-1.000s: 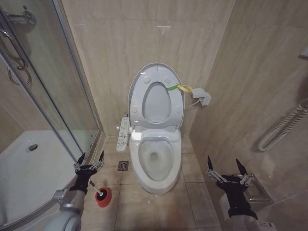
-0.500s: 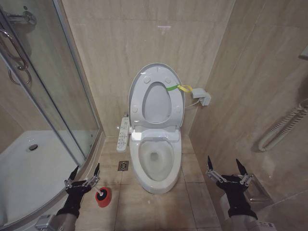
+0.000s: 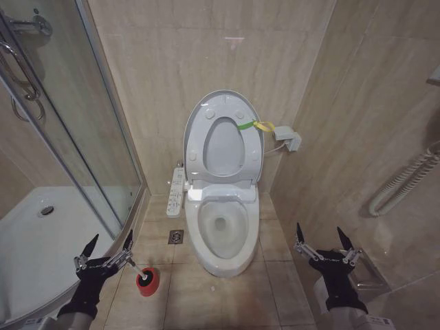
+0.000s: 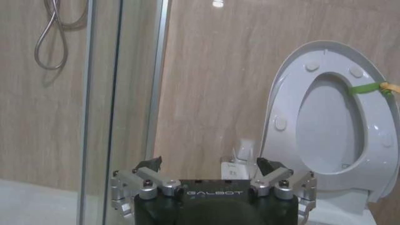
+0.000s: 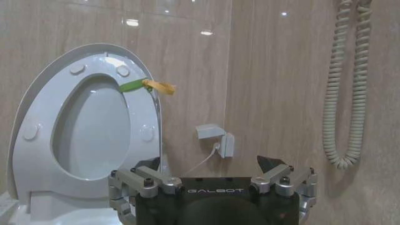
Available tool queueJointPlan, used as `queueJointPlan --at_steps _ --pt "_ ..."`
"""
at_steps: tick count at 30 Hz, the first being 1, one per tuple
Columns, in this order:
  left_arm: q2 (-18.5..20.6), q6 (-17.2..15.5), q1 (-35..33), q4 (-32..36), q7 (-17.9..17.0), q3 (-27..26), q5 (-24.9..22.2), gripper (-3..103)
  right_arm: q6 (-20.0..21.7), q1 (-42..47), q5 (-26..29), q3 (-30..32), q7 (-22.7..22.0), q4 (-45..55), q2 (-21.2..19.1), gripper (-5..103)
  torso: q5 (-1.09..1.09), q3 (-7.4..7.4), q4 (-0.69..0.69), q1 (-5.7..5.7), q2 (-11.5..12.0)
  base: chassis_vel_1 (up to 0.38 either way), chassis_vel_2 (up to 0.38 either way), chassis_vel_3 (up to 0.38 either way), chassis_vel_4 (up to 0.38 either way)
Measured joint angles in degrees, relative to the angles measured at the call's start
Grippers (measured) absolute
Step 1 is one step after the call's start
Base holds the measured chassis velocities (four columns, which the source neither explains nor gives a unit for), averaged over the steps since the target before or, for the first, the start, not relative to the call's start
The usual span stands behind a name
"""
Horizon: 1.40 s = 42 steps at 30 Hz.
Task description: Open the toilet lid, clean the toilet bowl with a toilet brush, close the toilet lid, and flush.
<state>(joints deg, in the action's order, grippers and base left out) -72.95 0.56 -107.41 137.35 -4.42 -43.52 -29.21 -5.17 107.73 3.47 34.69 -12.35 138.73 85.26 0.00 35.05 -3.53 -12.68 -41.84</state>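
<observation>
Already the left hand (image 3: pixel 104 251) had drawn back, up and outward, fingers spread and empty, away from the one toilet brush (image 3: pixel 142 277) standing in its red holder on the floor beside the toilet bowl (image 3: pixel 221 230). You still had brushing ahead: the one toilet lid (image 3: pixel 223 141) stood raised against the wall, and your right hand (image 3: pixel 323 242) waited spread apart.

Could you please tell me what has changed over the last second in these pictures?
The left gripper has drawn back and outward, away from the white ceramic toilet bowl, fingers open and empty. The small brush with a thin white handle stays in its round red holder cup. The raised white oval plastic lid and the open right gripper are unchanged.
</observation>
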Motion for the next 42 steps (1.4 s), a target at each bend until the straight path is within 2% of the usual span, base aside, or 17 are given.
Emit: queueJointPlan --at_steps 3,4,16,27,42 --pt "-0.02 -0.32 -0.84 1.10 -0.10 -0.18 -0.03 96 0.00 0.00 0.00 0.00 0.00 0.00 0.00 100 0.00 0.00 0.00 0.00 0.00 0.000 0.000 0.000 0.000" --pt "-0.02 -0.41 -1.34 1.49 -0.13 -0.18 -0.05 100 0.00 0.00 0.00 0.00 0.00 0.00 0.00 100 0.00 0.00 0.00 0.00 0.00 0.000 0.000 0.000 0.000" --pt "0.06 -0.63 -6.83 5.30 -0.37 -0.10 1.70 100 0.00 0.00 0.00 0.00 0.00 0.00 0.00 100 0.00 0.00 0.01 0.00 0.00 0.000 0.000 0.000 0.000" --pt "1.96 -0.36 -7.81 4.47 -0.22 -0.61 2.10 99 0.00 0.00 0.00 0.00 0.00 0.00 0.00 100 0.00 0.00 0.00 0.00 0.00 0.000 0.000 0.000 0.000" --pt "2.01 -0.68 -7.81 4.37 -0.26 -0.41 2.21 99 0.00 0.00 0.00 0.00 0.00 0.00 0.00 100 0.00 0.00 0.00 0.00 0.00 0.000 0.000 0.000 0.000"
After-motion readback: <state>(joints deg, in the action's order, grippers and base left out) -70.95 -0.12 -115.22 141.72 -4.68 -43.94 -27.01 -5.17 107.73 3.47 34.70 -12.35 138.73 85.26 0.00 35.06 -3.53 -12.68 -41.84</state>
